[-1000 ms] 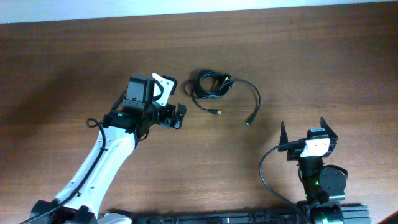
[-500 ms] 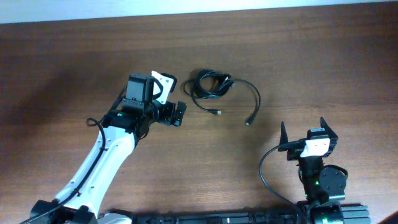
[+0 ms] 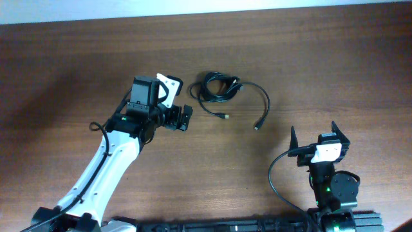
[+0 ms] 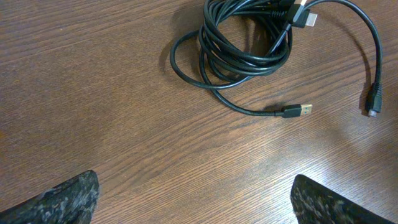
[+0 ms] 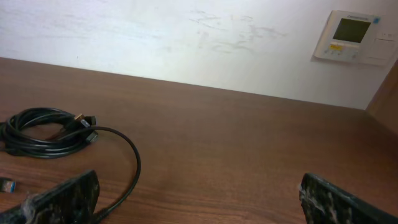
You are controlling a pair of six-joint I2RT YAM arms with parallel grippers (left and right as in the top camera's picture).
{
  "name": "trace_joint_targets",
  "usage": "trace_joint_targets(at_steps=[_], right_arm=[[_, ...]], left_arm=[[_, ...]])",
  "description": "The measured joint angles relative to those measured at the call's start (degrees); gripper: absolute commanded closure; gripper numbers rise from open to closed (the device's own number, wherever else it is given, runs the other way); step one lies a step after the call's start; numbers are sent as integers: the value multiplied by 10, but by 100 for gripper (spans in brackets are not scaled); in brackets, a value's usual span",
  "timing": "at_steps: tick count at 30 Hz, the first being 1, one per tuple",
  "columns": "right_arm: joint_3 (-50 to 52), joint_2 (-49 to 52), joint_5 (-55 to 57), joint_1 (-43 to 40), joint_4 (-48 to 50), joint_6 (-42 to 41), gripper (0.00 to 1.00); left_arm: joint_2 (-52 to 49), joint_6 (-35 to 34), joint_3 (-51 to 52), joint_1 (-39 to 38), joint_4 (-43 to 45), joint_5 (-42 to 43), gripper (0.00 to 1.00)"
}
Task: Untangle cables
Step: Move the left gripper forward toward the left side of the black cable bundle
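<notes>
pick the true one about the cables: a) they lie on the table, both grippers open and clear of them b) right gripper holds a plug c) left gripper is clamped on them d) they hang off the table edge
a: the cables lie coiled on the table, with the left gripper open beside them and the right gripper open and well apart from them.

The cables lie coiled on the wooden table toward one o'clock. A gold-tipped plug trails out at the coil's four o'clock. Another end, perhaps a smaller plug, sits at three o'clock. The left gripper has its fingers spread wide at seven and five o'clock, apart from the cables.
</notes>
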State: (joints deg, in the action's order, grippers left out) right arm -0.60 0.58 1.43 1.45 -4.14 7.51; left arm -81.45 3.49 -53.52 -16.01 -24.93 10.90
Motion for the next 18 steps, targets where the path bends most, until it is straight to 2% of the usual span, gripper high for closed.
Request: trace_joint_targets(at_steps=[18], right_arm=[[0,0,-10,0,0,0,2]], left_arm=[[0,0,0,0,-10,0,1]])
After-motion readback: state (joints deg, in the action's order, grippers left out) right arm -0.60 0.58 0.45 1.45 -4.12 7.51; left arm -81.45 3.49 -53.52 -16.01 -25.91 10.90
